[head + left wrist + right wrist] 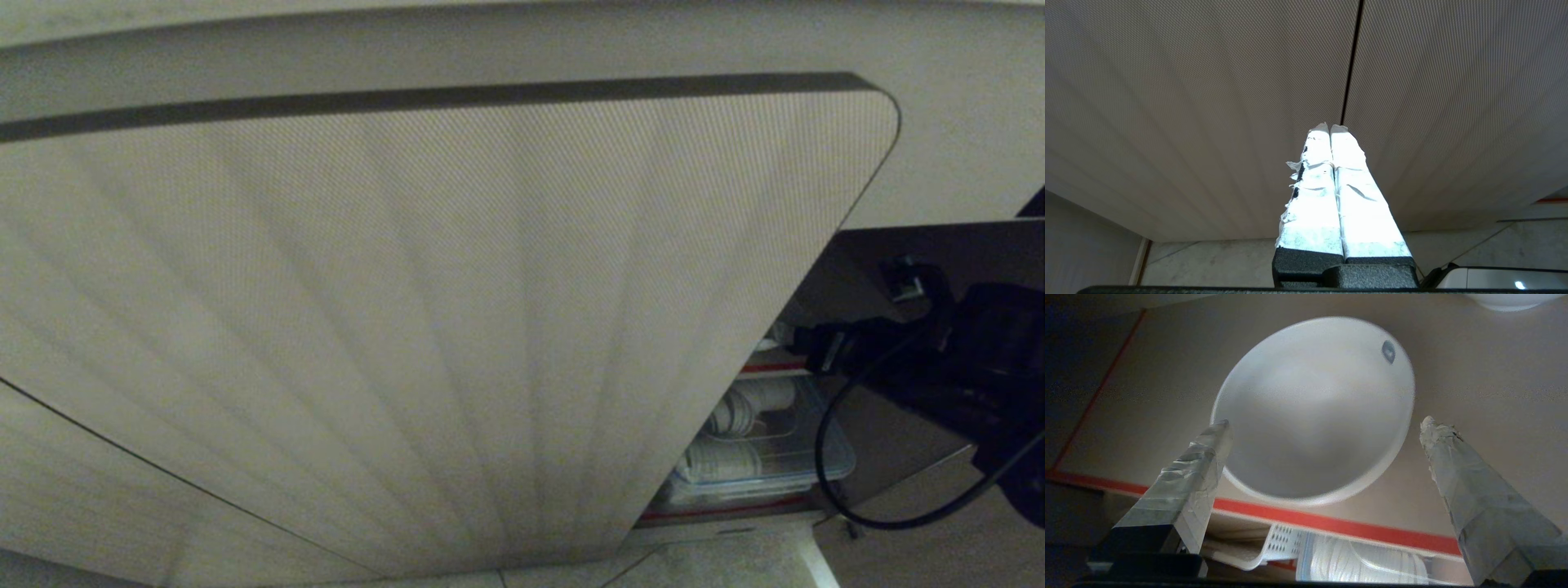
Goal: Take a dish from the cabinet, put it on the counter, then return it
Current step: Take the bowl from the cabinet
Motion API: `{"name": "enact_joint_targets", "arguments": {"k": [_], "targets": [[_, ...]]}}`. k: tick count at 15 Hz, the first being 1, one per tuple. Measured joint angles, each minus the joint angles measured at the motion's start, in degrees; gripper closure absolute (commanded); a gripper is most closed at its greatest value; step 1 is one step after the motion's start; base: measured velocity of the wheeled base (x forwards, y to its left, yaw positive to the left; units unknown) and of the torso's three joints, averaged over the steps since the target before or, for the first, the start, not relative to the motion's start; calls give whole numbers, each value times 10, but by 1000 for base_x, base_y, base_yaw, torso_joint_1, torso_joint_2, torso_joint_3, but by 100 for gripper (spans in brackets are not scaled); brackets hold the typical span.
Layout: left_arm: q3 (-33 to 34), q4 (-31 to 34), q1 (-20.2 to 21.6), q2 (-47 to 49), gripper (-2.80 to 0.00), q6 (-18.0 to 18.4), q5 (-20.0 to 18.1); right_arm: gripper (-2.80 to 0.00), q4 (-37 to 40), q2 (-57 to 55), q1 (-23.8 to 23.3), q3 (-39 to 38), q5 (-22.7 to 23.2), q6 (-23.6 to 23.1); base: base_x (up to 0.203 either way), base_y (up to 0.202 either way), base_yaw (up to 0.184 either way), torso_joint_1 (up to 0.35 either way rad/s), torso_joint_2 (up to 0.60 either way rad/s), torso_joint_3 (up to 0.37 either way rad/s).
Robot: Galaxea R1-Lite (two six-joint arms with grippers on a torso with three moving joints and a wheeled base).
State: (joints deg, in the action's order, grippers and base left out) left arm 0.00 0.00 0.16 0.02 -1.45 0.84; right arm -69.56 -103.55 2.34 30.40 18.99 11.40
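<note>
The right gripper (1323, 422) reaches into the cabinet (457, 327), its taped fingers (1196, 473) spread as wide as they go, one on each side of the dish (1314, 412) and holding nothing. The dish sits on the brown shelf (1474, 375), close behind the red front edge (1331, 522), its little blue-grey logo (1388, 351) on the far side of the rim. Whether either finger touches the rim, I cannot tell; the dish rests on the shelf under its own weight.

By my reading this wide spread is either the run-in to a pick or a fresh release, and the pictures alone don't settle which. The fingers straddle the bowl at its widest span, which suits a rim grasp.

From the head, the fluted door (367, 343) fills most of the view, and the right arm (939, 351) reaches in through the opening beside it. Below the dish shelf sits a clear tub (767, 457) with white items inside.

The left gripper (1330, 130) is parked with its fingers pressed together and empty, pointing at closed fluted doors, out of the action.
</note>
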Motion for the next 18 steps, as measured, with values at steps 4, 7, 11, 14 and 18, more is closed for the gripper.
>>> {"name": "enact_joint_targets", "arguments": {"k": [4,7,11,14,18], "targets": [[0,0,0,0,0,0,0,-280,0,-12,1,11,-11,0,0,0,0,0,0,0],[0,0,0,0,0,0,0,-280,5,-21,1,25,-20,0,0,0,0,0,0,0],[0,0,0,0,0,0,0,-280,7,-31,1,39,-20,0,0,0,0,0,0,0],[0,0,0,0,0,0,0,-280,16,-34,1,49,-19,1,0,0,0,0,0,0],[0,0,0,0,0,0,0,-280,32,-40,2,78,-18,3,0,0,0,0,0,0]]}}
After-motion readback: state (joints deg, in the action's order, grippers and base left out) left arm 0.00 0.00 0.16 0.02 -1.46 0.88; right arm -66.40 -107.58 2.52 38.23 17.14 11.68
